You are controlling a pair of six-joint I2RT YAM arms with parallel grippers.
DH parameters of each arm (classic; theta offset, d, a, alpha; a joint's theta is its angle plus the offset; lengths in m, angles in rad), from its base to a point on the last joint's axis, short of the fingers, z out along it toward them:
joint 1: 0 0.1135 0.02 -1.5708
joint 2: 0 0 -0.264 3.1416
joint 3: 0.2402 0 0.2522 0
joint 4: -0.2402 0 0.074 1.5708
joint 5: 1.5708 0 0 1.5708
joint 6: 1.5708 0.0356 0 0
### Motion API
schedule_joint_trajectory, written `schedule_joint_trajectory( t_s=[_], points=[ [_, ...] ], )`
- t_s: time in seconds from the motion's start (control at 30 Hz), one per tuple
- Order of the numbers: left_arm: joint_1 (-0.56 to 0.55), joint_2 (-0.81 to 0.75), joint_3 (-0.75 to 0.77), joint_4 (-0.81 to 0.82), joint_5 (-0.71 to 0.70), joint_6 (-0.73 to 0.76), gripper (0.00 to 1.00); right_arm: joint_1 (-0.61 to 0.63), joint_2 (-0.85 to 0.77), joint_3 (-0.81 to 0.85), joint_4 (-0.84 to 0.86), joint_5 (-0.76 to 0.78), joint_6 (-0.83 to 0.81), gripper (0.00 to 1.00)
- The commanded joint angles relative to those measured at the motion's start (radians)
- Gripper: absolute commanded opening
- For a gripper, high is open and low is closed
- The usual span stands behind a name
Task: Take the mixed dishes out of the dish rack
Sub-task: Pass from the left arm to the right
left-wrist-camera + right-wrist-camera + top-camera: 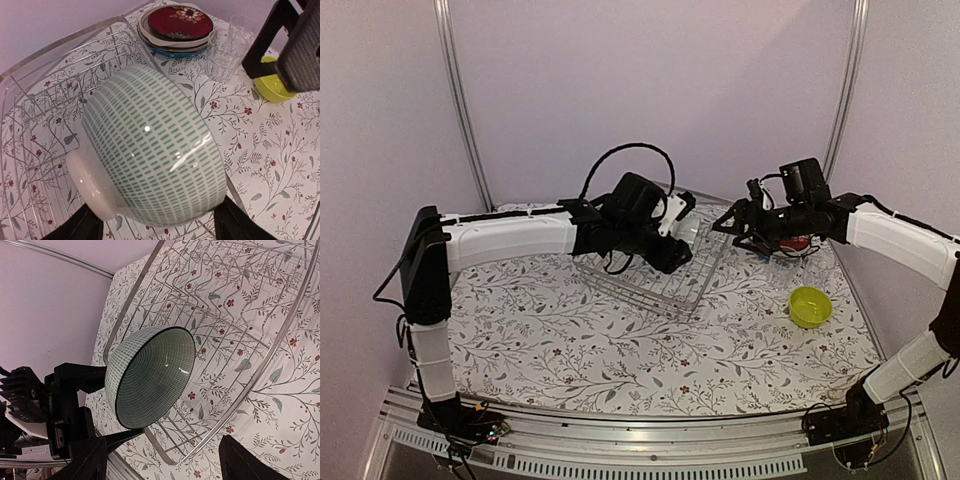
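Observation:
My left gripper [155, 226] is shut on a pale bowl [150, 150] with a green dash pattern, one finger on each side of it. The bowl is tipped on its side, its mouth turned toward my right gripper [165, 465]. It hangs over the silver wire dish rack [40, 100], above the rack's right end [705, 262]. My right gripper [730, 225] is open just short of the bowl's dark rim [150, 375], nothing between its fingers. A dark red plate [179, 21] tops a stack on the table beside a clear glass [227, 47].
A yellow-green bowl [810, 306] sits on the flowered tablecloth at the right, in front of the plate stack [798, 243]. In the wrist views the rack [240, 315] shows bare wires and prongs. Purple walls and metal posts close off the back.

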Motion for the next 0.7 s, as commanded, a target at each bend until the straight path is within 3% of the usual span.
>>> schedule_joint_trajectory(
  t_s=[0.0,0.17,0.5,0.67],
  points=[
    [-0.006,-0.073,-0.019,0.106,0.011,-0.011,0.56,0.028,0.045,0.034,0.108,-0.049,0.068,0.73],
    [-0.010,-0.087,-0.037,0.125,0.022,-0.017,0.56,0.042,0.081,0.045,0.183,-0.096,0.121,0.60],
    [-0.015,-0.096,-0.047,0.146,0.039,-0.023,0.56,0.063,0.122,0.060,0.287,-0.147,0.190,0.50],
    [-0.018,-0.109,-0.068,0.177,0.052,-0.030,0.56,0.068,0.142,0.053,0.336,-0.165,0.221,0.39]
  ],
)
